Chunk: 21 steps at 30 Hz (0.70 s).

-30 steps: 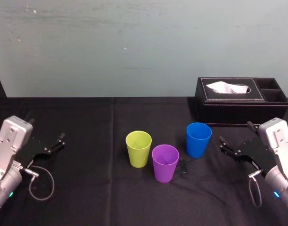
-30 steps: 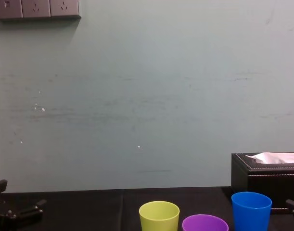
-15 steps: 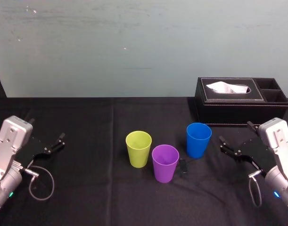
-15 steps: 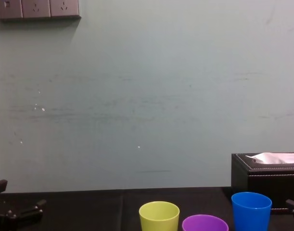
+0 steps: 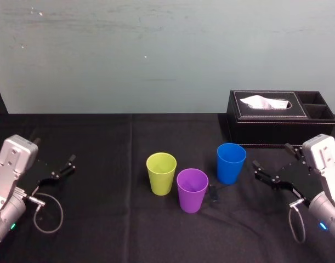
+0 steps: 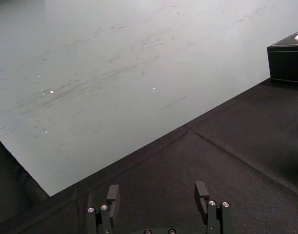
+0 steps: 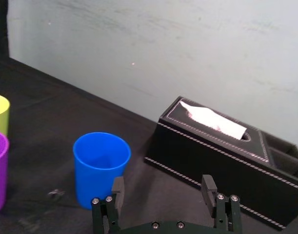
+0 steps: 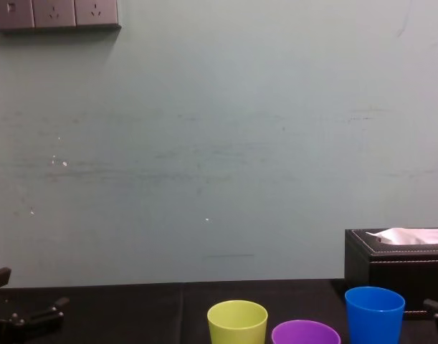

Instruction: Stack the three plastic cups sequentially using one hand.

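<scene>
Right gripper (image 5: 271, 159) has nudged slightly toward the blue cup (image 5: 231, 163); the cups haven't moved. We read this as the approach starting, with nothing grasped yet. Its fingers are spread and empty, near the blue cup. Yellow-green cup (image 5: 161, 173) and purple cup (image 5: 192, 189) stand just beside each other mid-table, upright, unstacked. Left gripper (image 5: 55, 153) is parked far left, also spread. The right wrist view adds alignment: the blue cup sits off-centre of the finger gap, tissue box (image 7: 222, 146) behind.
</scene>
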Motion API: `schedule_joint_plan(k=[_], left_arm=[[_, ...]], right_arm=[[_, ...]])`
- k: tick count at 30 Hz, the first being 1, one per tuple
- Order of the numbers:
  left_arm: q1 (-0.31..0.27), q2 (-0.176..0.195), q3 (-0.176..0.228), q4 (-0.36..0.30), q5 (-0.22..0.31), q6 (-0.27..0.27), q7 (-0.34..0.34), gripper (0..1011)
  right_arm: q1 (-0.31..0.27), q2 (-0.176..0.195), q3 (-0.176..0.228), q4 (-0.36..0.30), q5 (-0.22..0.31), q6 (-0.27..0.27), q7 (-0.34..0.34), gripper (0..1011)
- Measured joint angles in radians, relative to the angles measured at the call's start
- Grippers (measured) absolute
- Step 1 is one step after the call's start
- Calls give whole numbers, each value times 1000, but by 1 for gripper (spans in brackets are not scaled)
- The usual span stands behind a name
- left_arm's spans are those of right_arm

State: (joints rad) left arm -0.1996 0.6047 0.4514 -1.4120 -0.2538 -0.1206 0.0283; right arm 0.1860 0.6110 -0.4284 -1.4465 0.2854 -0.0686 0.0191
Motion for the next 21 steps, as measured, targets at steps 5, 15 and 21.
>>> schedule_joint_plan(k=[5,15,21], left_arm=[[0,0,0,0,0,0,0,1000],[0,0,0,0,0,0,0,1000],[0,0,0,0,0,0,0,1000]], right_arm=[[-18,6,21,-47,40,73,38,1003],[-32,2,41,-127,127,295,119,1003],[3,-40,26,-118,123,372,132,1003]])
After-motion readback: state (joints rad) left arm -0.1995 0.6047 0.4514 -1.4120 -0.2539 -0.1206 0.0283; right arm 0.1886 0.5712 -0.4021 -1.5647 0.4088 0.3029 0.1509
